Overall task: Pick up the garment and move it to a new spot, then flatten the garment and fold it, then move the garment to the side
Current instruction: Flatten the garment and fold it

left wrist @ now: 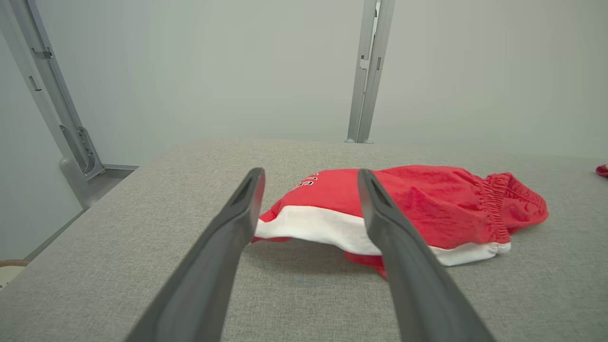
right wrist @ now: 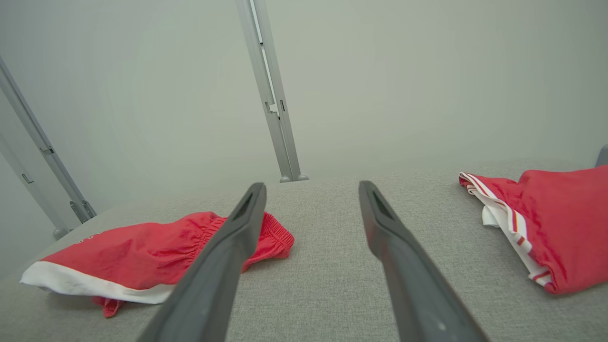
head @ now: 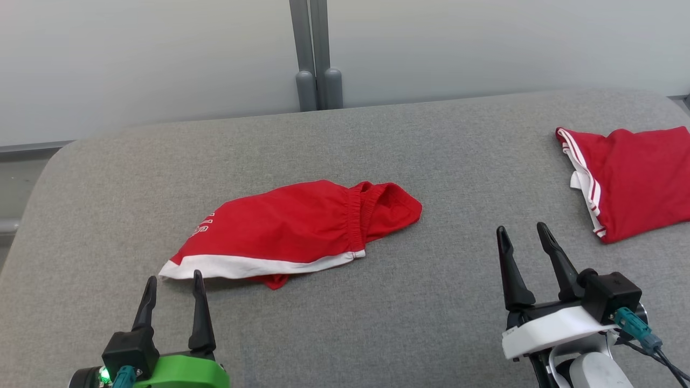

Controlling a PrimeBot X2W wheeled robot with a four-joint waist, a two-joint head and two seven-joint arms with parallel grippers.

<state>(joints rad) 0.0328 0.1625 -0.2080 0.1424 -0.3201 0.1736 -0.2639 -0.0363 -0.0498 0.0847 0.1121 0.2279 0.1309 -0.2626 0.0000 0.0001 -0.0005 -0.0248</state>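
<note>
While both arms sit low at the near edge of the grey padded table (head: 377, 134), each gripper has its two dark fingers spread wide and holds nothing. The left gripper (head: 175, 275) points away from the robot, almost level with the table top, and its tips stop just short of the near-left corner of the red shorts (head: 285, 231). From the left wrist camera, the left gripper (left wrist: 309, 171) frames that white-edged corner of the shorts (left wrist: 427, 204) between its fingers. Whether a fingertip touches the cloth I cannot tell. The right gripper (head: 522, 227) hangs over bare table, tilted slightly to the left, well apart from both pieces of clothing. Its own camera shows the right gripper (right wrist: 311, 184) aimed at the open stretch between them.

The shorts lie near the middle of the table, somewhat left of centre. Their long axis runs from the near left to the far right. The gathered elastic waistband is at the right end, with a flap of cloth bunched beyond it. A white band runs along the near edge, and white lettering sits at the left end. A second red garment (head: 636, 178) with white stripes lies at the table's right side.
</note>
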